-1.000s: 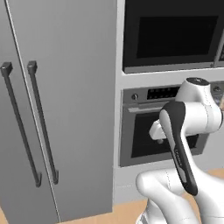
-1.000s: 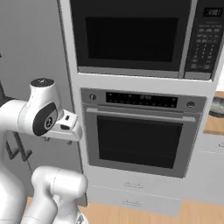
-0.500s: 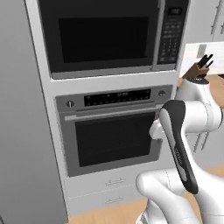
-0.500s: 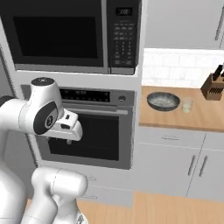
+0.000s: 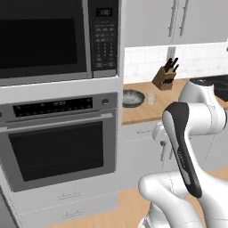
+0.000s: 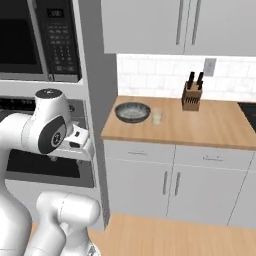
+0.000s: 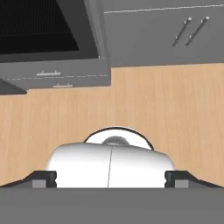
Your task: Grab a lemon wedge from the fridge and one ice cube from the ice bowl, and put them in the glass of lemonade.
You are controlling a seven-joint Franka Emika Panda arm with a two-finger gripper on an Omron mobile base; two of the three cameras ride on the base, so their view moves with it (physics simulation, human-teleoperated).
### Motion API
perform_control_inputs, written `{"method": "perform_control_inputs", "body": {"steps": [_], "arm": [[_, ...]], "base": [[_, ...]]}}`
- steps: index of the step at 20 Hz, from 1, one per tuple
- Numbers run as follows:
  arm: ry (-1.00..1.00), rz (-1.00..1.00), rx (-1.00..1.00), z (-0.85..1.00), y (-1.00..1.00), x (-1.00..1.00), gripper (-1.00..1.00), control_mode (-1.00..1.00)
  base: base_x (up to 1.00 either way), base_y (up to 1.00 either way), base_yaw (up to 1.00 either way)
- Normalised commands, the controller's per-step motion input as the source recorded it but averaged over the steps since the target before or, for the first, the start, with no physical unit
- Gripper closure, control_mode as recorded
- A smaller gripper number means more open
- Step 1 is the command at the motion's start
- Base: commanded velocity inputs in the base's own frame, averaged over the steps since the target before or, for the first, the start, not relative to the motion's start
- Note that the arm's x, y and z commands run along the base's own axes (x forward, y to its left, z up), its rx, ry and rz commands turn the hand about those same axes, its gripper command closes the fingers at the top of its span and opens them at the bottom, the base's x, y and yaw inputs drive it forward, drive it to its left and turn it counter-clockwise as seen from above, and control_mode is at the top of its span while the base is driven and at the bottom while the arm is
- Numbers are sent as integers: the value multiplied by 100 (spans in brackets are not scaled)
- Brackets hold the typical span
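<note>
Base has driven right since the earlier frames: fridge has slid out of frame, oven column (image 5: 58,142) now sits left, wooden counter (image 6: 210,127) has come into view. Ice bowl (image 6: 132,112) sits on the counter's left end, glass of lemonade (image 6: 157,116) just beside it, knife block (image 6: 192,95) further back. Gripper (image 7: 111,177) is tucked low, aimed at the floor, jaws wide apart, empty.

1. The white arm (image 5: 187,147) is standing folded up close over its own base, elbow bent sharply.
2. The hand is pointing straight down towards the floor.
3. The gripper (image 7: 111,177) is hanging with its two dark fingertips (image 7: 43,178) spread wide apart, nothing sitting between them.
</note>
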Motion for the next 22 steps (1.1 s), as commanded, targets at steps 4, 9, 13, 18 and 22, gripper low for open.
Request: {"method": "perform_control_inputs", "body": {"steps": [4, 9, 13, 18, 22], "arm": [[0, 0, 0, 0, 0, 0, -100, 100], [0, 0, 0, 0, 0, 0, -100, 100], [0, 0, 0, 0, 0, 0, -100, 100], [0, 0, 0, 0, 0, 0, -100, 100], [0, 0, 0, 0, 0, 0, -100, 100]], "base": [[42, -100, 0], [76, -74, 6], [99, -18, 17], [87, 0, 23], [63, 0, 33]]}}
